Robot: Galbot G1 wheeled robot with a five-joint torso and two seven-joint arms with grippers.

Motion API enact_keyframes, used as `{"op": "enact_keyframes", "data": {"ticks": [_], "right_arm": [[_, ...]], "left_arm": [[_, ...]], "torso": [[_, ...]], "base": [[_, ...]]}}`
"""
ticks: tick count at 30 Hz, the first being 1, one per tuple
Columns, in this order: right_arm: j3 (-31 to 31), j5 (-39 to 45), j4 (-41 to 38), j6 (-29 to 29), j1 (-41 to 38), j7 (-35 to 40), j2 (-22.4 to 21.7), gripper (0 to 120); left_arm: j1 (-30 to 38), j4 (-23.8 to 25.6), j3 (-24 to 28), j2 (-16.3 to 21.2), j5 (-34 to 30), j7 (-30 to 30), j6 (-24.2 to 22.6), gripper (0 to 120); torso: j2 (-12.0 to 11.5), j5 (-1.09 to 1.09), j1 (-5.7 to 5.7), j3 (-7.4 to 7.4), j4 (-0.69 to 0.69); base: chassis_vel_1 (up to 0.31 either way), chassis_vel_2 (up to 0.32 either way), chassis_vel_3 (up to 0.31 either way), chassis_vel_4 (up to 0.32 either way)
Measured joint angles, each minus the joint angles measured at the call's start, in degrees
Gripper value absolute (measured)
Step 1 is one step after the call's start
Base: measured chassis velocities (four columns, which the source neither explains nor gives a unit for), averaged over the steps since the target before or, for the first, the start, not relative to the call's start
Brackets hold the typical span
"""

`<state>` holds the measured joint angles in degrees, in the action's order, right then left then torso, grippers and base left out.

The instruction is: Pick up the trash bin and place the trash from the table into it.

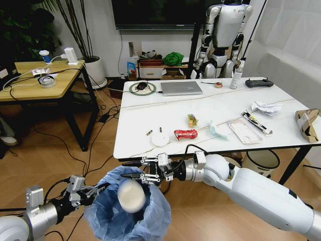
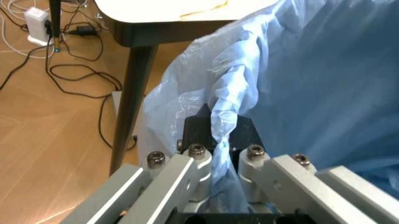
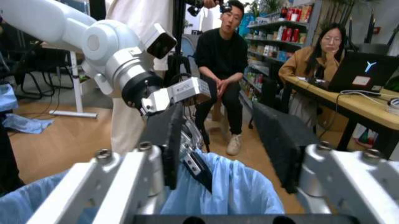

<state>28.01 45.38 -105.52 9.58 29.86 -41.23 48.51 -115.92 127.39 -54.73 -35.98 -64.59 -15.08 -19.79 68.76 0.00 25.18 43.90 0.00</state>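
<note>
The trash bin (image 1: 128, 213), lined with a crinkled light-blue bag, hangs low in front of the table's (image 1: 225, 103) near edge. My left gripper (image 1: 95, 191) is shut on its bag rim; in the left wrist view the gripper (image 2: 223, 135) pinches a fold of blue plastic. My right gripper (image 1: 131, 169) hovers open over the bin's mouth, its fingers (image 3: 168, 135) wide apart above the bag (image 3: 237, 191). A white paper cup (image 1: 131, 196) lies in the mouth just below it. On the table lie a white lid (image 1: 160, 139), red wrapper (image 1: 185, 134), yellow wrapper (image 1: 192, 120), pale-blue mask (image 1: 216, 129), crumpled paper (image 1: 266, 107) and torn cardboard box (image 1: 307, 124).
A grey laptop (image 1: 181, 88), a spray bottle (image 1: 236, 75) and a black controller (image 1: 259, 83) sit along the table's far side. A white bin with a black rim (image 1: 261, 161) stands under the table. A light-wood table (image 1: 35, 83) is at the left, with cables across the floor.
</note>
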Motion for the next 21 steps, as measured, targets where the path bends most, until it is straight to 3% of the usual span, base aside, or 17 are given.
{"op": "enact_keyframes", "data": {"ticks": [7, 14, 21], "right_arm": [[-2.5, 0.9, 0.1, 0.0, 0.6, 1.8, -0.1, 72], [-5.2, 1.8, -0.7, -0.2, 2.4, 24.2, -0.2, 98], [-4.2, 1.8, 0.0, -2.6, 1.4, 35.7, 1.0, 100]], "left_arm": [[-0.2, -0.3, 0.0, -0.4, 0.7, -0.1, 0.0, 0], [-0.5, -0.4, -0.2, -0.7, 1.3, -0.4, 0.0, 0], [-0.7, -0.1, -0.7, -0.8, 1.4, -0.7, 0.1, 0]], "torso": [[0.0, 0.0, 0.0, 0.0, 0.0], [0.0, 0.0, 0.0, 0.0, -0.01], [0.0, 0.0, 0.0, 0.0, -0.01]], "base": [[0.0, 0.0, 0.0, 0.0], [0.0, 0.0, 0.0, 0.0], [0.0, 0.0, 0.0, 0.0]]}}
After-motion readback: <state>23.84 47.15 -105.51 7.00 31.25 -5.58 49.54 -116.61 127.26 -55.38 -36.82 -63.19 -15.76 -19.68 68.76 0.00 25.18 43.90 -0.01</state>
